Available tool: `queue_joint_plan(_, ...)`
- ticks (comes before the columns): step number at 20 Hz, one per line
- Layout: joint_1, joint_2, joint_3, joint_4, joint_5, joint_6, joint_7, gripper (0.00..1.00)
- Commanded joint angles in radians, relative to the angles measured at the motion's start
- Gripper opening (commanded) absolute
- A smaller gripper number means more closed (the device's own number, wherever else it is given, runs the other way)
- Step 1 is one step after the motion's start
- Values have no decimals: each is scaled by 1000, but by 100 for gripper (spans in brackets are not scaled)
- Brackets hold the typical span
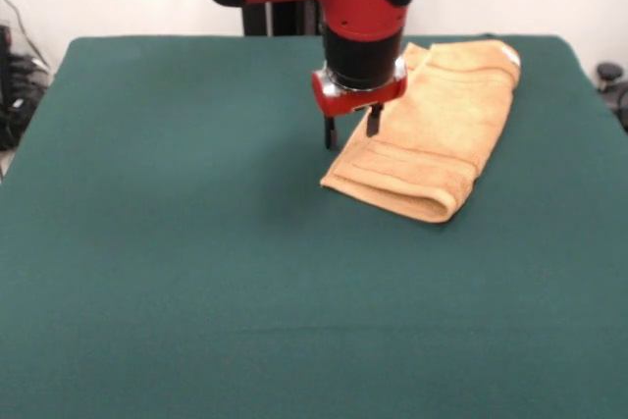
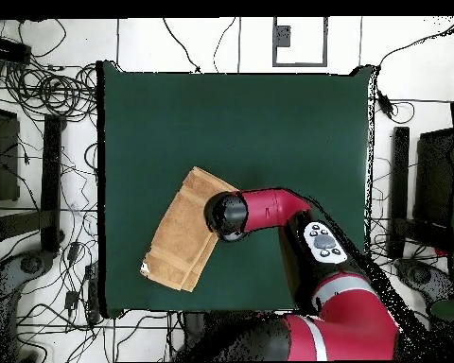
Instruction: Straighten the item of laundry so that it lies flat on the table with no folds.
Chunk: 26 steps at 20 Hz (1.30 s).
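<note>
Green cloth covers the surface (image 1: 177, 272), bare across its left and centre. Right of centre, the gripper (image 1: 352, 130) hangs with its fingers parted and empty, tips low over the cloth, apparently positioned to take an edge. Just beside it to the right, reaching toward the far right corner, lies the towel (image 1: 437, 139), folded double along its length.

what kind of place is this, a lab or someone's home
Most likely a robotics lab or test cell, not a home. A red and black arm works over a table covered in plain green cloth, bare except for one folded towel, and loose cables sprawl across the tiled floor around it.
</note>
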<state>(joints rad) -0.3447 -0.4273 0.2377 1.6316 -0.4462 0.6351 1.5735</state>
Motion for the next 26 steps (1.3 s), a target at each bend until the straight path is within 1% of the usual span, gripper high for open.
queue_joint_plan(1, 62, 81, -23, -62, -26, 42, 80, 100)
queue_joint_plan(6, 69, 74, -33, -60, -18, 52, 81, 100)
queue_joint_plan(11, 65, 94, -35, -74, -14, 48, 72, 100)
queue_joint_plan(16, 63, 188, -47, -149, -27, 33, 73, 100)
queue_joint_plan(19, 64, 225, -53, -177, -38, 23, 76, 100)
queue_joint_plan(24, 30, 298, -28, -228, -41, 2, 43, 100)
queue_joint_plan(26, 19, 315, -21, -234, -44, -16, 34, 100)
